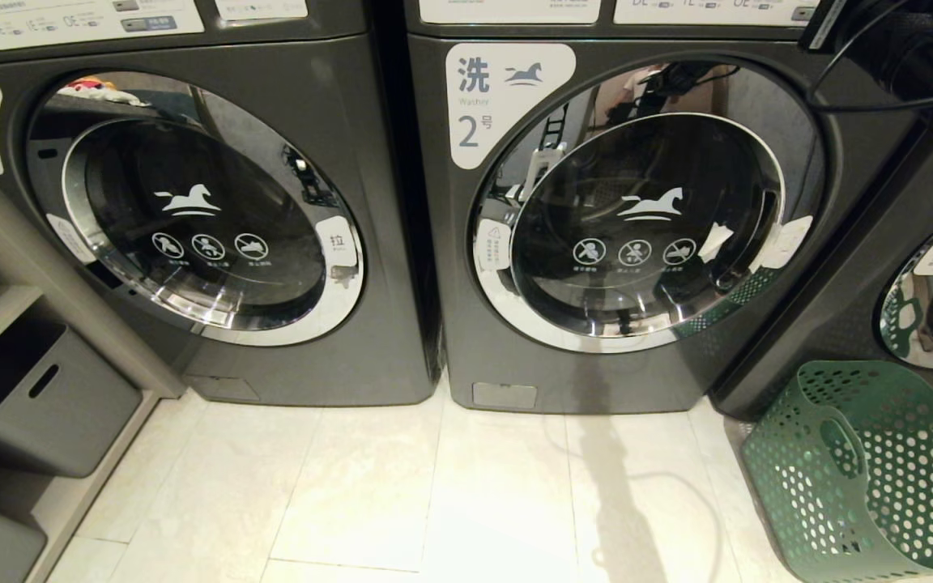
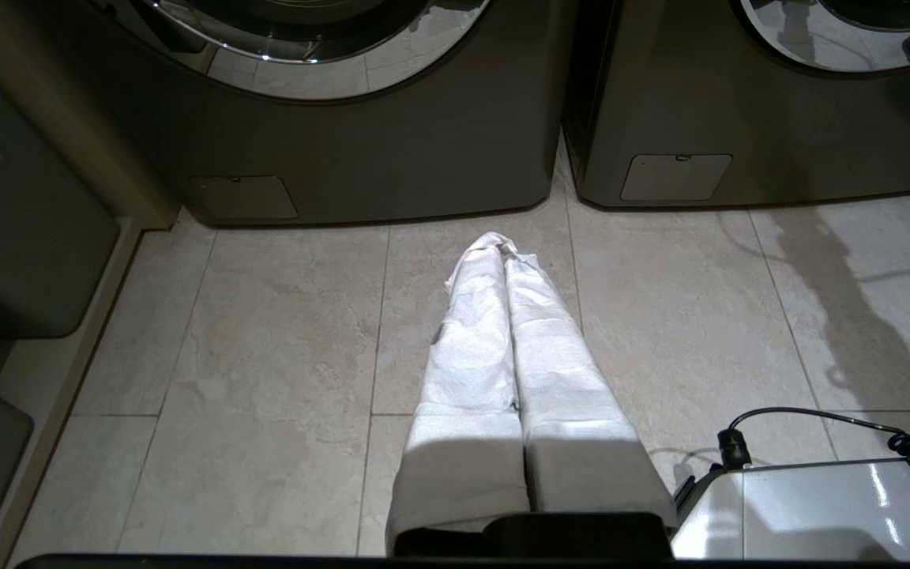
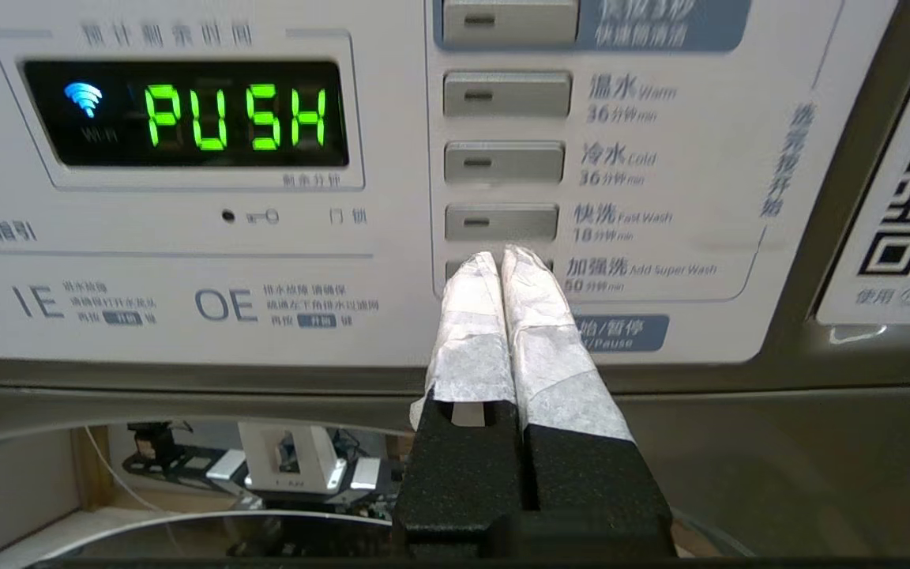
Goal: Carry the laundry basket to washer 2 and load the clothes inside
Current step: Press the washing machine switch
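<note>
Two steps appear complete: the laundry basket (image 1: 871, 470) stands on the floor beside washer 2 (image 1: 596, 227), whose door is shut. Right end effector (image 3: 506, 265), closed and empty, is at the control panel (image 3: 265, 197) buttons. Left end effector (image 2: 502, 253), closed, hangs idle.

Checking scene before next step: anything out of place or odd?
Only the green perforated plastic laundry basket: it sits in front of the washer to the right, not the dark grey front-loading washer 2, whose door is shut. No clothes visible in it. Nothing spilled or damaged.
</note>
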Available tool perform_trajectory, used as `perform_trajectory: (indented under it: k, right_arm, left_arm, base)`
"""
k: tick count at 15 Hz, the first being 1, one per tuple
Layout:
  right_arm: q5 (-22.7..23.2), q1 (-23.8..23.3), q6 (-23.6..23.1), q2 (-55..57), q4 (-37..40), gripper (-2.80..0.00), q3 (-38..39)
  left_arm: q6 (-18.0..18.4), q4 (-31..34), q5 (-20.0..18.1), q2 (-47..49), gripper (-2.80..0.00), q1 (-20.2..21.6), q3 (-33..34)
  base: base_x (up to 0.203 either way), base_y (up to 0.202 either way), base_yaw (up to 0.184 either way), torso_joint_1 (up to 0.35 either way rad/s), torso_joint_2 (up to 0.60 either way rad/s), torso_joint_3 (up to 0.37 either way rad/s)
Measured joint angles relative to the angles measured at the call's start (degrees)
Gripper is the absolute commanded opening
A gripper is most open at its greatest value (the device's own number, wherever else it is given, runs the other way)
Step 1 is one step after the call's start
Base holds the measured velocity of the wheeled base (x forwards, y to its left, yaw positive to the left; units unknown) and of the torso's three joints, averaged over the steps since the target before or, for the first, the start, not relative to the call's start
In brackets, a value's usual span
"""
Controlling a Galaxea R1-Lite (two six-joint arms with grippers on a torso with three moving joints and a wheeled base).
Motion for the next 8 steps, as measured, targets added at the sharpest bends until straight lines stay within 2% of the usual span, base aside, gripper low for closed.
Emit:
perform_trajectory:
  k: [8]
  right_arm:
    - [-0.06,-0.22,-0.05,0.14,-0.67,-2.8,0.05]
  left_arm:
    - [0.09,0.02,0.0,0.0,-2.8,-0.02,-0.01]
  base:
    - [0.0,0.0,0.0,0.0,0.0,0.0]
